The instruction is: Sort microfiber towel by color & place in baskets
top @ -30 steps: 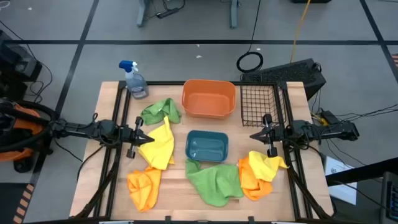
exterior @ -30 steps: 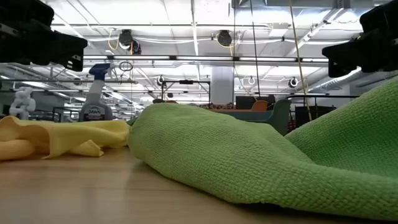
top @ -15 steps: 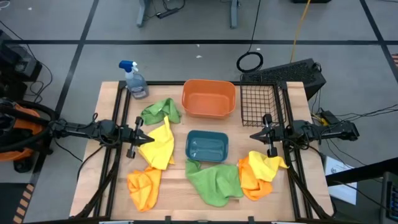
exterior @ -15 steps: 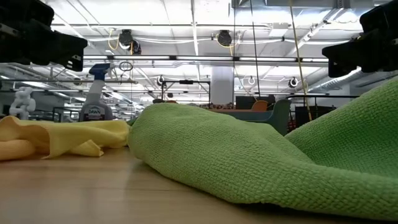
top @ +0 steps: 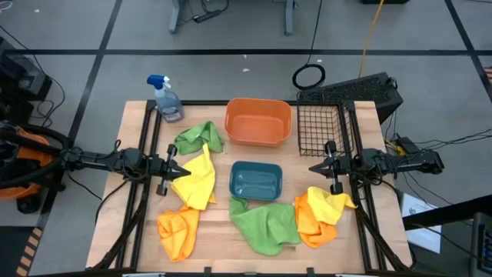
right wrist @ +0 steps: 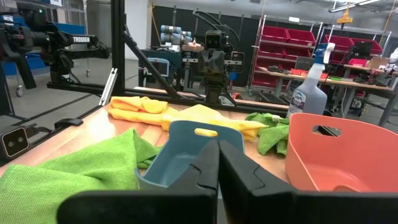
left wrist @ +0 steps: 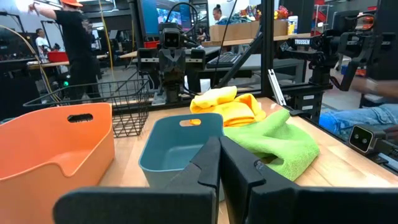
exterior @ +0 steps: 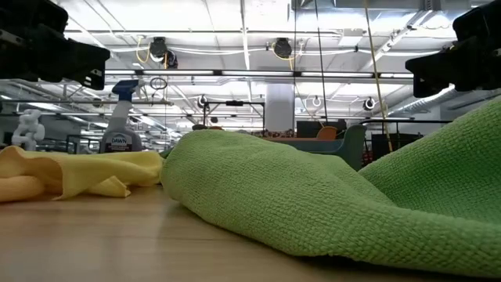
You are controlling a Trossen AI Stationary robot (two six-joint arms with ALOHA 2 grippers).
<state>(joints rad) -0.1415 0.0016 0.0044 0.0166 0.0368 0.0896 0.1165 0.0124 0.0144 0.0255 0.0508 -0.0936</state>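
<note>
Six microfiber towels lie crumpled on the wooden table. There is a green one, a yellow one and an orange one on the left. A larger green one lies near the front. At the right an orange one lies with a yellow one on top of it. The orange tub, the black wire basket and the teal tray hold nothing. My left gripper hovers shut over the yellow towel, pointing level toward the tray. My right gripper hovers shut on the tray's other side, facing it.
A clear spray bottle with a blue nozzle stands at the far left corner. The black frame rails run along both sides of the table. A strip of bare wood lies between the left towels and the tray.
</note>
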